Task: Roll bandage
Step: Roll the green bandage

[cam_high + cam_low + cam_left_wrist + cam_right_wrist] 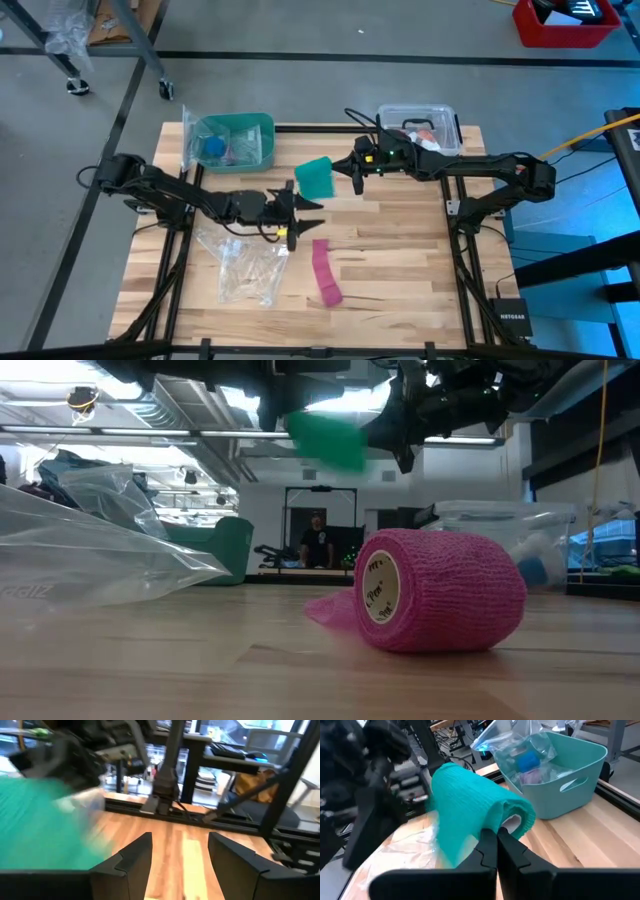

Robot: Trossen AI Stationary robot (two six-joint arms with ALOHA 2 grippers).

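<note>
The teal-green bandage (315, 178) is partly rolled and held in the air over the middle of the table. It also shows in the low view (330, 438) and the right wrist view (470, 800). My right gripper (343, 168) (496, 842) is shut on it from the right. My left gripper (305, 205) (180, 855) is open and empty just near of the bandage, which shows as a blur beside its fingers (40, 825). The pink strip (325, 270), partly rolled (440, 590), lies on the table nearer the front. My right gripper pinches the cloth at the open end of the bandage's rolled part (492, 822), beside the white core (514, 822), between its two shut fingers. The fingers come about level from the table's right. The bandage is lifted clear of the table, and its loose tail (450, 842) hangs down.
A teal basket (262, 128) holding a bag and small items stands at the far left. A clear lidded box (447, 115) stands at the far right. A clear plastic bag (245, 265) lies at the front left. A person stands in the room behind the table (317, 540).
</note>
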